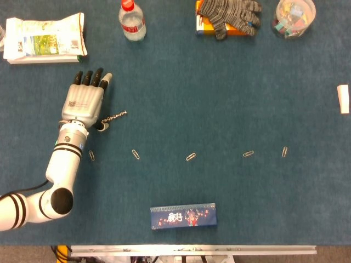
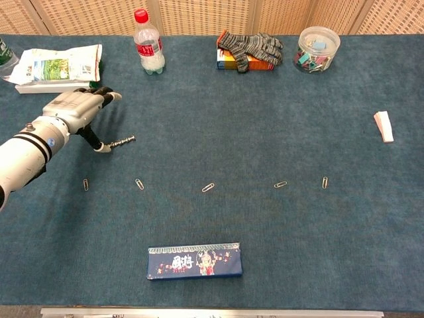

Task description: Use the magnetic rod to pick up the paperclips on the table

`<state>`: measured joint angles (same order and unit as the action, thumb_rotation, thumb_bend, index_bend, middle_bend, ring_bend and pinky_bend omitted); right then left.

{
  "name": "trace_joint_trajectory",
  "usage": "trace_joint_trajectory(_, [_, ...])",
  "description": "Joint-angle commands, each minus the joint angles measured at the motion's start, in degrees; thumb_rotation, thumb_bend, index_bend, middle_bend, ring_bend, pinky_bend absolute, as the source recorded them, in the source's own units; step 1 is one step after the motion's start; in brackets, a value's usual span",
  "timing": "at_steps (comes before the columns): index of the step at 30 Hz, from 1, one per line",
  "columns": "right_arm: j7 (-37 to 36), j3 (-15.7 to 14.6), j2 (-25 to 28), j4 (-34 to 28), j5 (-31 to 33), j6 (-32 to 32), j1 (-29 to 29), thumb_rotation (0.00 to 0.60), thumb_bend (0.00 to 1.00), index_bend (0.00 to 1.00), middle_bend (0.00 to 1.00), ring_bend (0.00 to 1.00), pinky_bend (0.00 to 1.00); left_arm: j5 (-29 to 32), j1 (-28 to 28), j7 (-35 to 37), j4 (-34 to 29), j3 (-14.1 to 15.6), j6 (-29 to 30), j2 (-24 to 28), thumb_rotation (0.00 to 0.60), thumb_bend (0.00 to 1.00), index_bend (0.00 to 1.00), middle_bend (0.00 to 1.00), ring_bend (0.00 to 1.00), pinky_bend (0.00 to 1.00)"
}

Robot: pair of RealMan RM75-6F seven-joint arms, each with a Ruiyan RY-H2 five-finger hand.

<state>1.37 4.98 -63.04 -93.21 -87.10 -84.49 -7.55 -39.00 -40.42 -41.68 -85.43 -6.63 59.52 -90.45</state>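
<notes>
The magnetic rod (image 1: pixel 114 117) (image 2: pixel 121 141), thin and dark, lies flat on the blue cloth at the left. My left hand (image 1: pixel 83 104) (image 2: pixel 71 106) hovers just left of it with the fingers stretched forward and the thumb reaching down to the rod's near end; nothing is gripped. Several paperclips lie in a row across the table, from the leftmost paperclip (image 1: pixel 91 155) (image 2: pixel 85 185) to the rightmost paperclip (image 1: pixel 284 152) (image 2: pixel 324 182). The right hand shows in neither view.
A water bottle (image 1: pixel 132 22), a snack bag (image 1: pixel 44 39), grey gloves (image 1: pixel 229 15) on an orange box and a clear tub (image 1: pixel 295 17) line the far edge. A blue box (image 1: pixel 183 216) lies near the front edge, a white block (image 1: pixel 343 99) at the right.
</notes>
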Motion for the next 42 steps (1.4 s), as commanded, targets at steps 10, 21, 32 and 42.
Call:
trace_joint_trajectory(10, [0.1, 0.0, -0.1, 0.0, 0.1, 0.1, 0.0, 0.600, 0.04, 0.26, 0.24, 0.18, 0.30, -0.6, -0.5, 0.4, 2.8, 0.1, 0.8, -1.3, 0.600, 0.03, 0.00, 0.00, 0.00, 0.00])
trace_joint_trajectory(21, [0.1, 0.0, 0.0, -0.1, 0.1, 0.0, 0.0, 0.600, 0.04, 0.26, 0.24, 0.18, 0.30, -2.0, -1.4, 1.4, 6.3, -0.9, 0.2, -2.1, 0.600, 0.03, 0.00, 0.00, 0.00, 0.00])
trace_joint_trajectory(32, [0.0, 0.0, 0.1, -0.3, -0.1, -0.4, 0.2, 0.600, 0.04, 0.26, 0.24, 0.18, 0.30, -4.2, -0.7, 1.4, -1.4, 0.0, 1.9, 0.2, 0.600, 0.03, 0.00, 0.00, 0.00, 0.00])
trace_joint_trajectory(42, [-0.3, 0.0, 0.2, -0.2, -0.1, -0.4, 0.2, 0.600, 0.04, 0.26, 0.24, 0.18, 0.30, -2.0, -0.9, 1.1, 1.6, 0.5, 0.3, -0.8, 0.600, 0.03, 0.00, 0.00, 0.00, 0.00])
